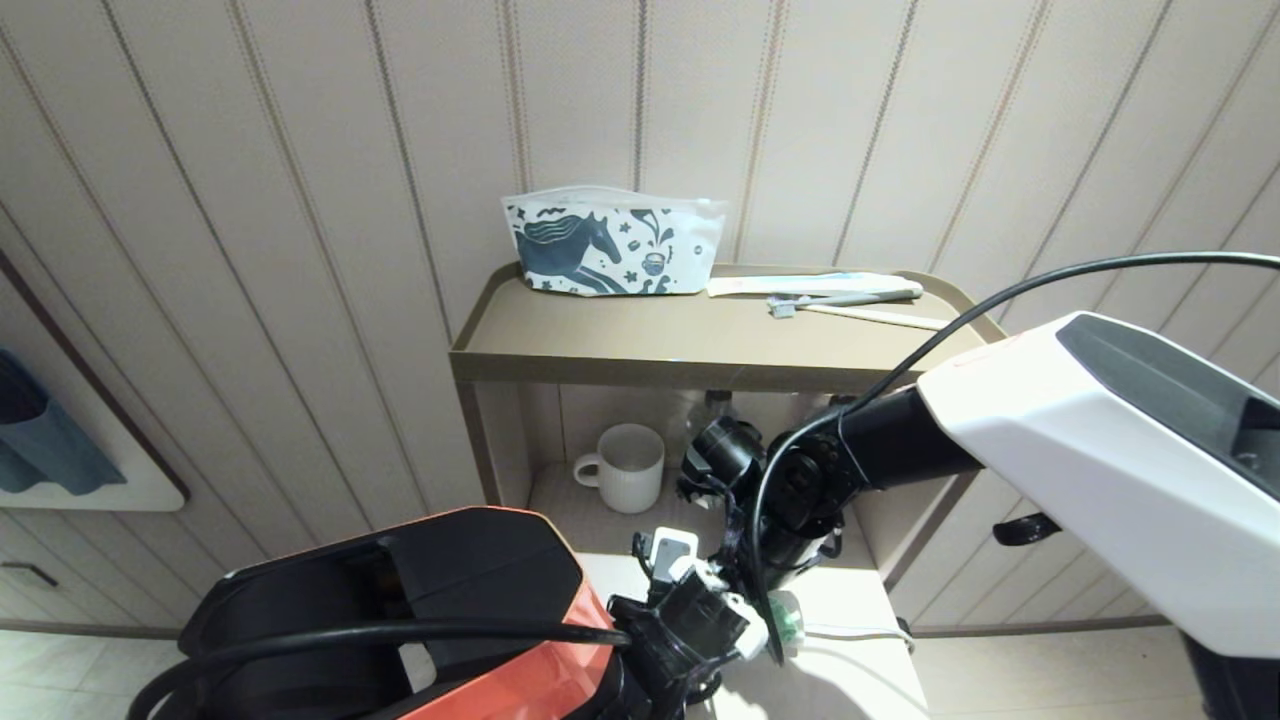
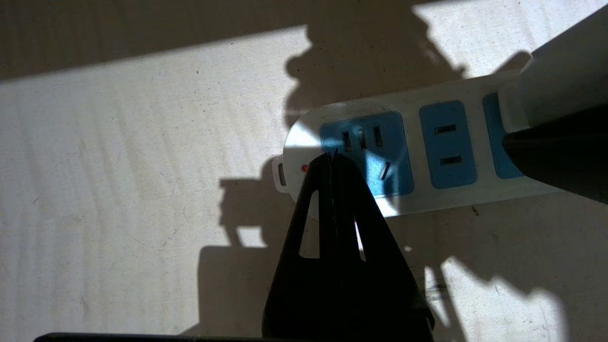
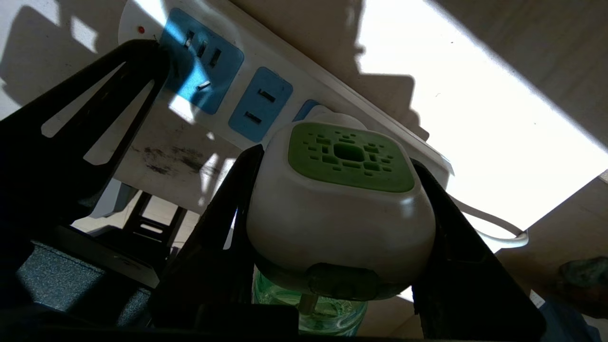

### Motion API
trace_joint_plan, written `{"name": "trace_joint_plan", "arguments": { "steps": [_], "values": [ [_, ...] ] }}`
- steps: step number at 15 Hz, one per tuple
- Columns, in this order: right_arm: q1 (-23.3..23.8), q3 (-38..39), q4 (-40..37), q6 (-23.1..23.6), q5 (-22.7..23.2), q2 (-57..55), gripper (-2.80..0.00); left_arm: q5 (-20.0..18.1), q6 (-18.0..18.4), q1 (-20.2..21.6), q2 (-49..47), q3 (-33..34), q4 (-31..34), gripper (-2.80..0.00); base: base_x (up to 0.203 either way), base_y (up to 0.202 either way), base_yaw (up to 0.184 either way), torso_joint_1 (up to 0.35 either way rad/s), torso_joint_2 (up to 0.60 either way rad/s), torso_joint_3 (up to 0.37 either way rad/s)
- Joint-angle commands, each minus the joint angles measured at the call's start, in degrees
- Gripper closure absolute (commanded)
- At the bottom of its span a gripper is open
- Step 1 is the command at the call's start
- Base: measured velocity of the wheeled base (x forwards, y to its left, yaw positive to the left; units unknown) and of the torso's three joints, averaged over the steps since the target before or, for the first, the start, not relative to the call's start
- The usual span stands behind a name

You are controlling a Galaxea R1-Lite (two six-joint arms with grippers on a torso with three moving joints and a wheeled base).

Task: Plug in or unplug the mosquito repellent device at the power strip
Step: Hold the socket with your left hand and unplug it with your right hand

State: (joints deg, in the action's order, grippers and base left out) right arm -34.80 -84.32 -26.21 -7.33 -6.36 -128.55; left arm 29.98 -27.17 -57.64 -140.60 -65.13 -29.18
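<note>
The right pincer is gripping the repellent device, one finger on each side of its white head; the green vented top faces the camera and the green bottle hangs below. The device sits at the third socket of the power strip, at the end nearest the white cord; whether its pins are fully seated cannot be told.

The left pincer is closed, its fingers pressed together, with the tips on the strip's other end, beside the red light and the first blue socket. The middle socket is free.

The strip lies flat on a pale, speckled surface crossed by hard shadows and a few dark smudges. In the head view, a shelf unit behind it stands against a panelled wall, with a mug in its lower bay and a horse-print pouch and toothbrush on top.
</note>
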Motion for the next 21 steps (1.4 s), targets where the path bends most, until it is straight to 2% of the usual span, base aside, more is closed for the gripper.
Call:
{"name": "trace_joint_plan", "arguments": {
  "steps": [1, 8, 12, 21],
  "values": [
    [0.0, -1.29, -0.24, -0.06, -0.05, -0.47, 0.0, 0.26, -0.16, -0.02, -0.02, 0.44, -0.09, 0.0, 0.0, 0.0, 0.0, 0.0, 0.0, 0.0],
    [0.0, -0.88, -0.24, 0.03, 0.04, -0.88, 0.0, 0.41, -0.25, 0.16, -0.13, -1.6, 4.56, 0.0, 0.0, 0.0, 0.0, 0.0, 0.0, 0.0],
    [0.0, 0.12, -0.15, 0.03, 1.53, -1.35, 0.0, 0.43, -0.25, 0.93, -0.28, -3.27, 4.83, 0.0, 0.0, 0.0, 0.0, 0.0, 0.0, 0.0],
    [0.97, 0.01, -0.15, 0.12, 1.62, -0.72, 0.0, 0.61, -0.17, 0.78, -1.87, -5.71, 5.71, 0.0, 0.0, 0.0, 0.0, 0.0, 0.0, 0.0]
  ]
}}
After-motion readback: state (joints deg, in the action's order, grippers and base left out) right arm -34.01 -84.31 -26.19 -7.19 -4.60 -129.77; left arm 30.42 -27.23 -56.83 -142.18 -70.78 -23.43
